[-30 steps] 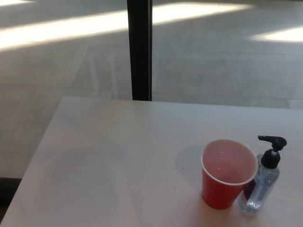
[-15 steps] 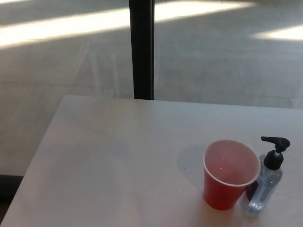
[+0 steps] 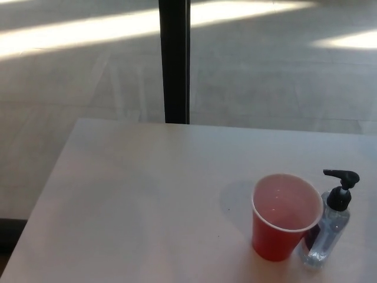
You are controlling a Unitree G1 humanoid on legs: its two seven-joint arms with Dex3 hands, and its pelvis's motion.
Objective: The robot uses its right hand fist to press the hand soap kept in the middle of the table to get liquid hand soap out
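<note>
Soap dispenser and red cup stand alone on a pale worktop, no robot hand in sight.

A clear hand soap bottle [image 3: 327,233] with a black pump head [image 3: 341,187] stands upright at about four o'clock on the white worktop [image 3: 147,200], its spout pointing toward nine o'clock over the rim of a red plastic cup [image 3: 283,219]. The cup, open and upright, sits just beside the bottle on its nine o'clock side, overlapping it in the picture. Neither the left nor the right hand shows, so nothing can be said of their fingers. A dark vertical post [image 3: 174,59] rises at twelve o'clock beyond the worktop's far edge, against a sunlit floor [image 3: 283,76].
</note>
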